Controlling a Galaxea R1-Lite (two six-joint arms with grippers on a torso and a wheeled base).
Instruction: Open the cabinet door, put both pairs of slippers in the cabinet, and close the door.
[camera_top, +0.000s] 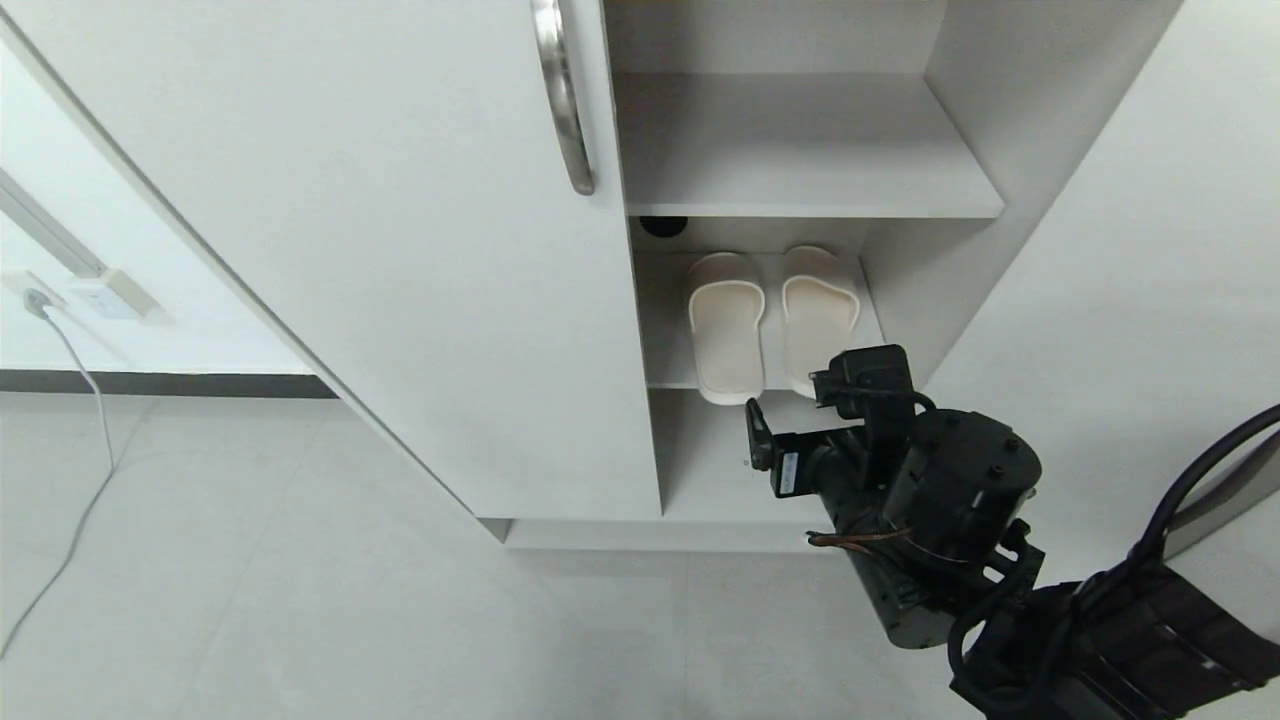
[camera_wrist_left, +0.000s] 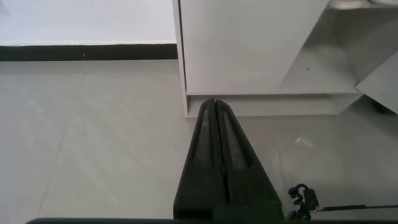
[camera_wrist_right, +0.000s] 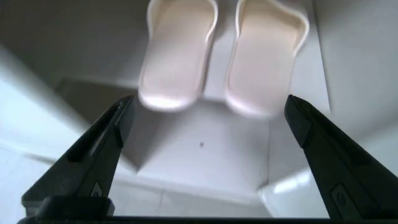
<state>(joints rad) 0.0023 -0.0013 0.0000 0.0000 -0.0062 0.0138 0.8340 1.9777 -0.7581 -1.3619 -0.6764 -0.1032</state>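
A pair of cream slippers (camera_top: 725, 325) (camera_wrist_right: 177, 56) lies side by side on the middle shelf of the white cabinet (camera_top: 400, 250), heels slightly over the shelf's front edge. The cabinet's right door (camera_top: 1130, 300) stands swung open; the left door with its metal handle (camera_top: 565, 100) is closed. My right gripper (camera_top: 800, 405) (camera_wrist_right: 208, 106) is open just in front of and below the slippers, nothing between its fingers. My left gripper (camera_wrist_left: 214, 124) is shut and empty, well above the floor, back from the cabinet.
An upper shelf (camera_top: 800, 150) and a bottom shelf (camera_top: 715, 470) are bare. A dark round hole (camera_top: 662, 226) sits in the back wall. At the left, a wall socket (camera_top: 35, 300) feeds a grey cable (camera_top: 90, 480) across the tiled floor (camera_top: 350, 620).
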